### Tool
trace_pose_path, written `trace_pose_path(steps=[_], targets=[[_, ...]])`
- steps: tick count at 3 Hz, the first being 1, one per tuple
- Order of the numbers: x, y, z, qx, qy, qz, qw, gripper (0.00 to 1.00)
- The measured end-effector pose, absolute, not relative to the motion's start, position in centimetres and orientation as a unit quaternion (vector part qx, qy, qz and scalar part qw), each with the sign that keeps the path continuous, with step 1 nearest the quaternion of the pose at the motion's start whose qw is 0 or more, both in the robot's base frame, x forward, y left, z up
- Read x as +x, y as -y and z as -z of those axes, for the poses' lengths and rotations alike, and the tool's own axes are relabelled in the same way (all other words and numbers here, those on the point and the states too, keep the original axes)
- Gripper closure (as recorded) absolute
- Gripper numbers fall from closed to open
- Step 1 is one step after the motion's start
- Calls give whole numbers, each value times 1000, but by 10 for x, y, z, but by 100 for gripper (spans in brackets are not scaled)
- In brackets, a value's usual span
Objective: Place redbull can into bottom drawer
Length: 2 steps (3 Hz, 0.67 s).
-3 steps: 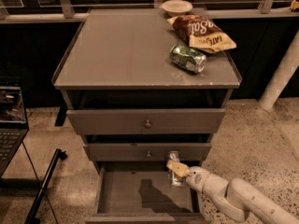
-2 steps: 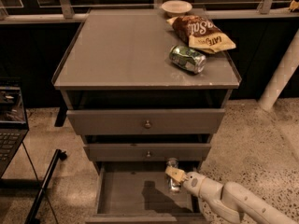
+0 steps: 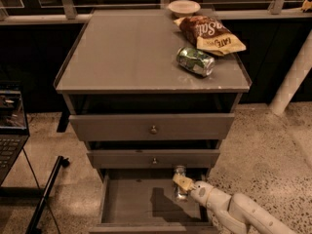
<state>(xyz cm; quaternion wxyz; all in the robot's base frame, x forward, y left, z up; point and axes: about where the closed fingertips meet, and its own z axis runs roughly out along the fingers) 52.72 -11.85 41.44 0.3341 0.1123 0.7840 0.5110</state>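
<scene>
The bottom drawer (image 3: 131, 204) of the grey cabinet is pulled out, a shallow grey tray with a flat floor. My gripper (image 3: 183, 183) reaches in from the lower right on a white arm and is shut on the redbull can (image 3: 180, 175), a slim silver can held upright inside the drawer at its right back part, low over the floor. I cannot tell if the can touches the floor.
Two upper drawers with round knobs (image 3: 153, 129) are slightly open. On the cabinet top lie a green and silver can (image 3: 195, 61) on its side, a chip bag (image 3: 210, 34) and a white bowl (image 3: 184, 7). A laptop (image 3: 9, 130) stands at the left, a white pole (image 3: 292, 77) at the right.
My gripper with the redbull can has moved a little lower and further into the bottom drawer.
</scene>
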Motion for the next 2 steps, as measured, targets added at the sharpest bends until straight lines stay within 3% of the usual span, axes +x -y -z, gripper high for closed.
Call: trace_pose_path(steps=[2], targets=[[570, 124, -319, 146, -785, -505, 328, 100]])
